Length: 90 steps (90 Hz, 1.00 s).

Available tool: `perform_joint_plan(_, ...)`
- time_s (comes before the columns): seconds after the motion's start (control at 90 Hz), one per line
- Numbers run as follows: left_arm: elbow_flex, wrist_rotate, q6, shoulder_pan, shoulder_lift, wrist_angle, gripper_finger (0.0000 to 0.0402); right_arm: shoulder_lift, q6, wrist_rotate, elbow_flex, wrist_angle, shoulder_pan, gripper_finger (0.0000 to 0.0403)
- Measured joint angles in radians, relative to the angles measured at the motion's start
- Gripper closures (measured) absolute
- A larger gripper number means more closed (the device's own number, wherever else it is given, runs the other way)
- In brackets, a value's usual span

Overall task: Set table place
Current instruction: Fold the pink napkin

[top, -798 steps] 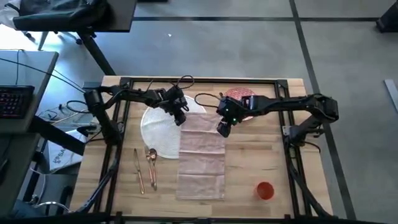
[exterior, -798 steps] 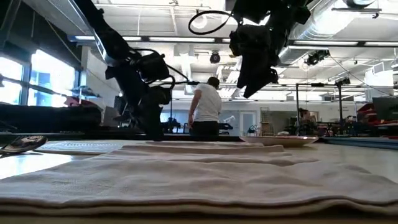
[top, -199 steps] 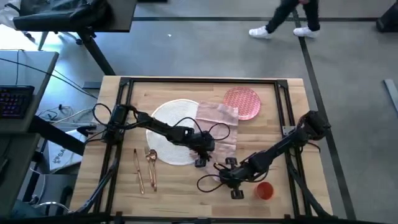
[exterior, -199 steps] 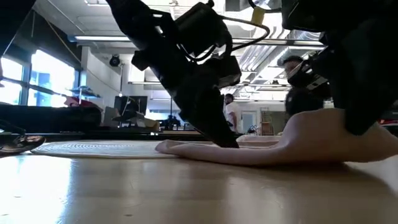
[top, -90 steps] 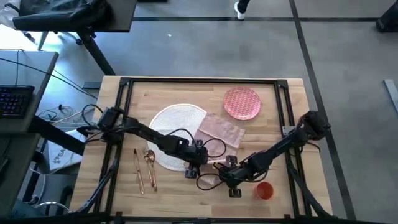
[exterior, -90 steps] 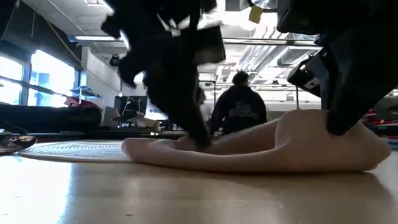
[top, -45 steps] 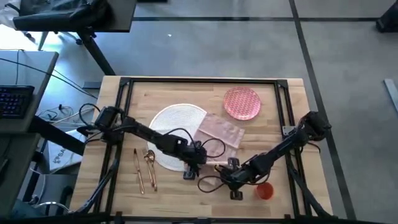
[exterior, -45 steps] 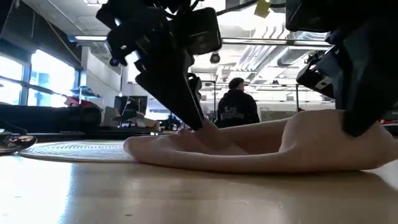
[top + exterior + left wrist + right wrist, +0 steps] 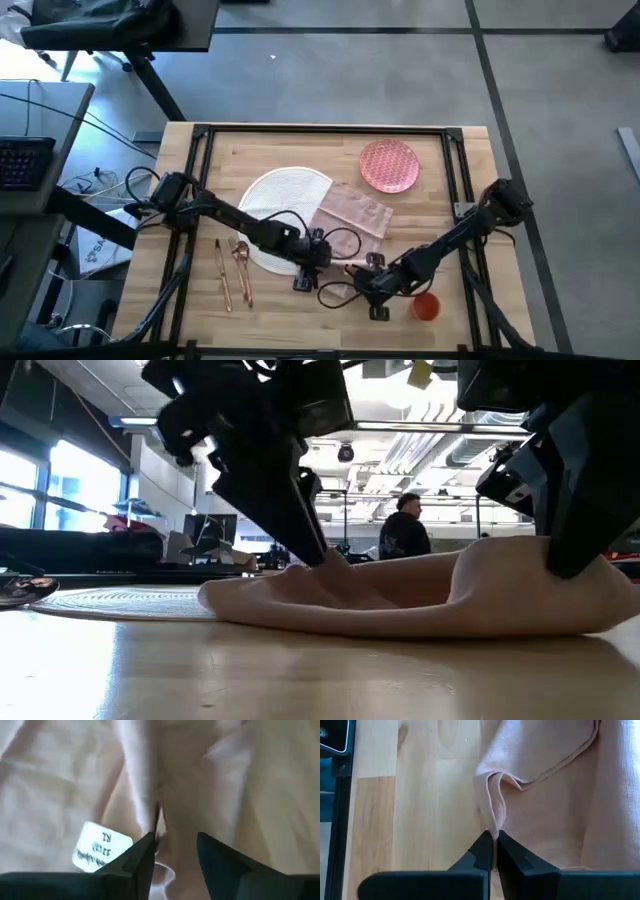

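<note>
On the light wood plank table (image 9: 200,310), my left gripper (image 9: 172,847) hangs unclenched over the pale pink cloth napkin (image 9: 350,212) beside the large white round plate (image 9: 270,195). My right gripper (image 9: 494,851) pinches its hem; I'd lift both corners evenly

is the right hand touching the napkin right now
Touching. In the right wrist view the right hand has its fingers pinched shut on a raised fold of the pink napkin, with no gap between them.
</note>
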Motion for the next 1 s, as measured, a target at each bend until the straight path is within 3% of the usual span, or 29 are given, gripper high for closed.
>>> perform_joint_plan(0.111, 0.000, -0.011, 0.057, -0.022, 0.000, 0.003, 0.0286, 0.000, 0.000, 0.000, 0.000, 0.000, 0.000, 0.0403)
perform_joint_plan(0.3, 0.000, -0.115, 0.065, -0.034, 0.000, 0.004, 0.0291, 0.000, 0.000, 0.000, 0.000, 0.000, 0.000, 0.0403)
perform_joint_plan(0.522, 0.000, -0.079, 0.098, -0.007, 0.023, 0.013, 0.0297, 0.000, 0.000, 0.001, 0.000, 0.000, -0.002, 0.0403)
perform_joint_plan(0.856, 0.000, -0.068, 0.106, -0.022, 0.019, 0.015, 0.0392, 0.000, 0.010, 0.001, 0.000, 0.000, -0.001, 0.0403)
perform_joint_plan(1.0, 0.000, -0.111, 0.082, -0.048, 0.000, 0.001, 0.0395, 0.000, 0.019, 0.001, 0.000, -0.007, -0.001, 0.0403)
